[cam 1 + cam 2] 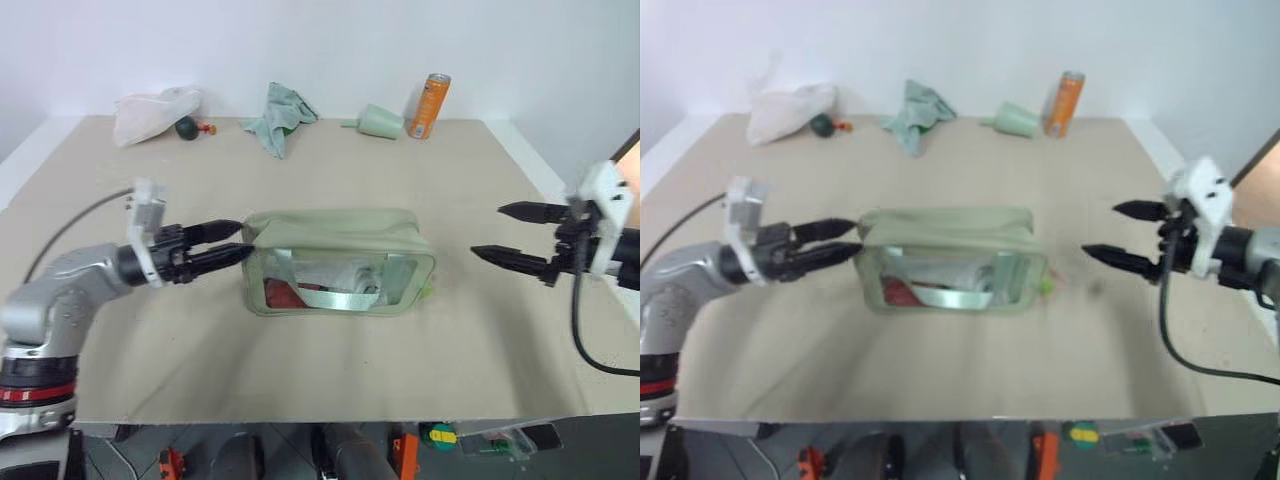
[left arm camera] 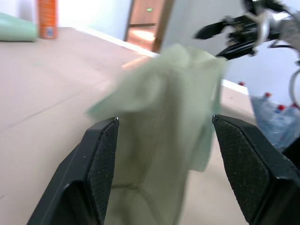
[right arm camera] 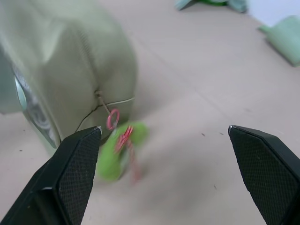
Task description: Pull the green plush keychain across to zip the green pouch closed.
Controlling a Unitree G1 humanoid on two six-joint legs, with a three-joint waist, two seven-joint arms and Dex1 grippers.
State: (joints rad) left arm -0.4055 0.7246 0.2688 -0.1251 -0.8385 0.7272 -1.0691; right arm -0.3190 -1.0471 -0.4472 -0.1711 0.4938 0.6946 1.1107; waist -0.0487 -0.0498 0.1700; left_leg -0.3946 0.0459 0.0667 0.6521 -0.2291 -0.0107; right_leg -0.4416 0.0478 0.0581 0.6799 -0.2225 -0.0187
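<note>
**Left eye view first: both grippers stand off a pouch that looks zipped**

Left eye view — the boxy pale sage-green pouch with clear plastic side panels (image 1: 338, 262) lies centre frame, long axis running left to right. The left gripper (image 1: 232, 243) sits at its left end, black fingers parted, nothing gripped between them. The right gripper (image 1: 508, 234), at the right edge, is spread wide and well apart from the pouch's right end.

Right eye view: a speck of lime green (image 1: 1046, 287) shows at the pouch's lower right corner, on the right gripper's side.

Left wrist view: the pouch's fabric end rises between two separated pads (image 2: 104, 154), untouched.

Right wrist view — the small lime-green fuzzy plush keychain (image 3: 118, 149) hangs on its red cord at the pouch's end, lower left of frame, just beside one pad. Judging by this, the zip seems fully drawn across.
</note>
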